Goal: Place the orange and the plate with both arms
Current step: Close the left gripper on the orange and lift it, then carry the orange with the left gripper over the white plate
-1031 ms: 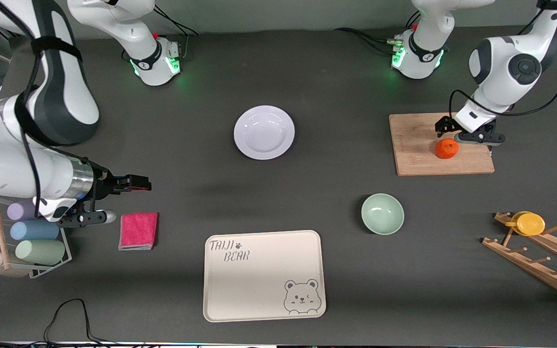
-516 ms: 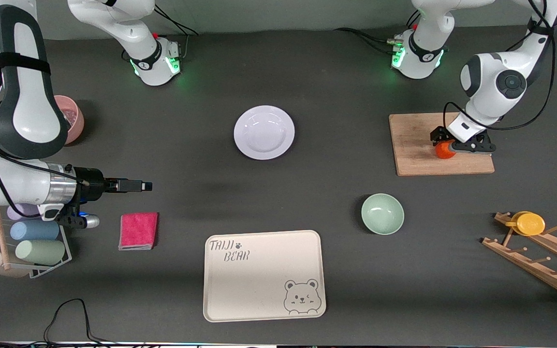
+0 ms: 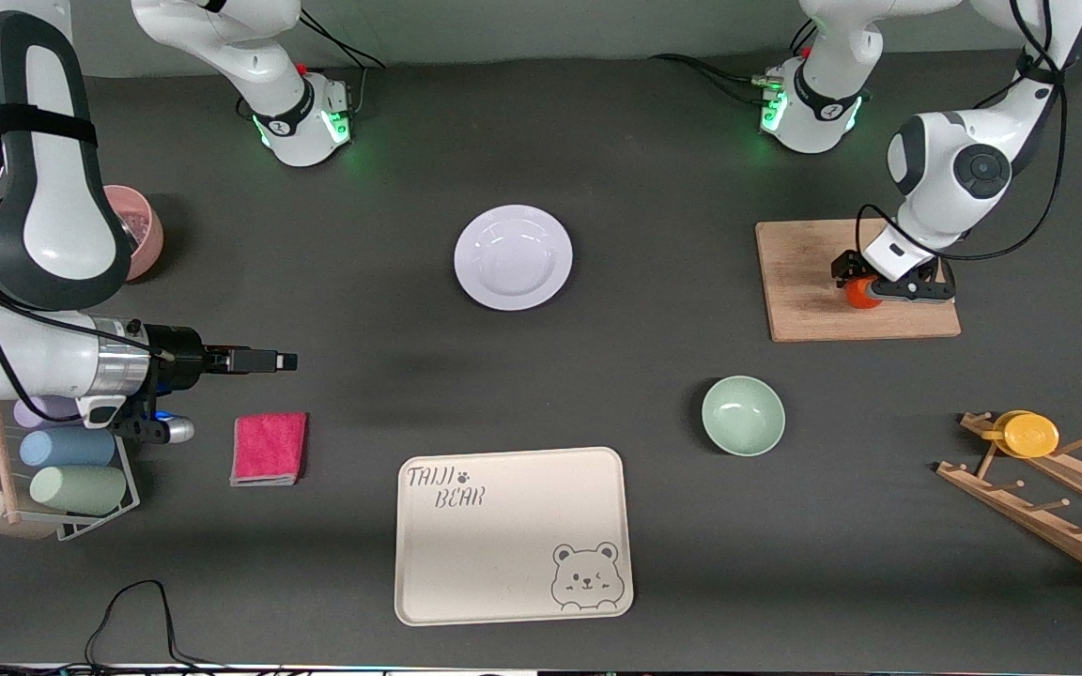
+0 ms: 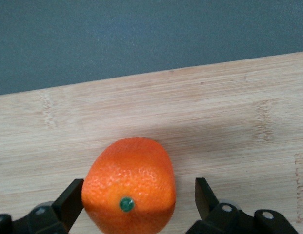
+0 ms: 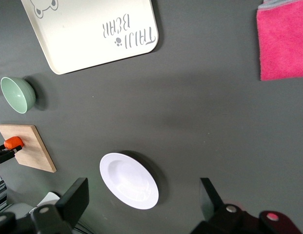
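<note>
left gripper (image 4: 136, 202): has come down around the orange (image 4: 130, 184) on the cutting board (image 3: 813, 282), fingers spread either side, not yet pinching; grasp looks next. right gripper (image 3: 264, 360): has swung level over bare table toward the right arm's end, fingers spread, empty, waiting. plate (image 3: 513, 256): untouched mid-table, farther from the front camera than the bear tray (image 3: 513, 535).

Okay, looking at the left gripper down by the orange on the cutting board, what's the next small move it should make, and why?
Probably close the left gripper on the orange. Its fingers are open and straddle the fruit on the wooden cutting board, one on each side, with a gap left at one side. The right gripper hangs open over bare table, well short of the plate.
</note>
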